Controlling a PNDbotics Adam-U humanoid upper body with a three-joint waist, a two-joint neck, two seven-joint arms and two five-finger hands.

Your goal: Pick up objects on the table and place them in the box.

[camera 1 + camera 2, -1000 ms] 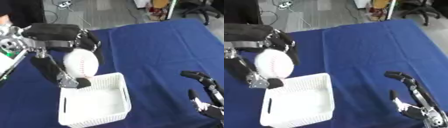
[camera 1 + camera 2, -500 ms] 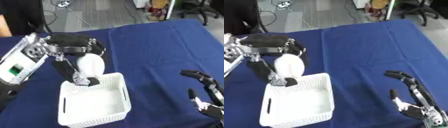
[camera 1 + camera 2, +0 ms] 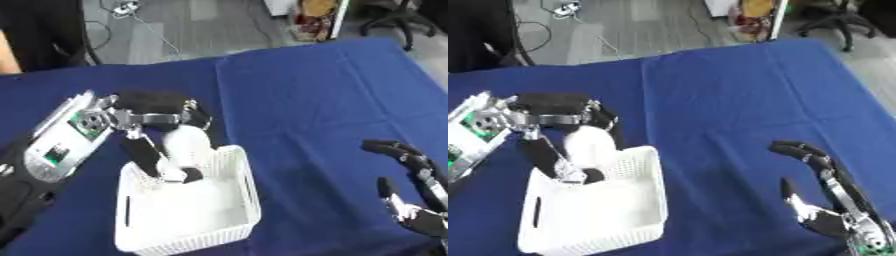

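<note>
Over the basket [image 3: 236,200], left hand [image 3: 162,122], clasping the white ball [image 3: 185,145], has dropped lower.

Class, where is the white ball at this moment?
The white ball is on the left of both eye views, held in the left hand over the far rim of the white basket.

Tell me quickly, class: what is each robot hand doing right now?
Left hand: shut on the white ball, over the far end of the white basket.
Right hand: open, holding nothing, at the lower right.
</note>
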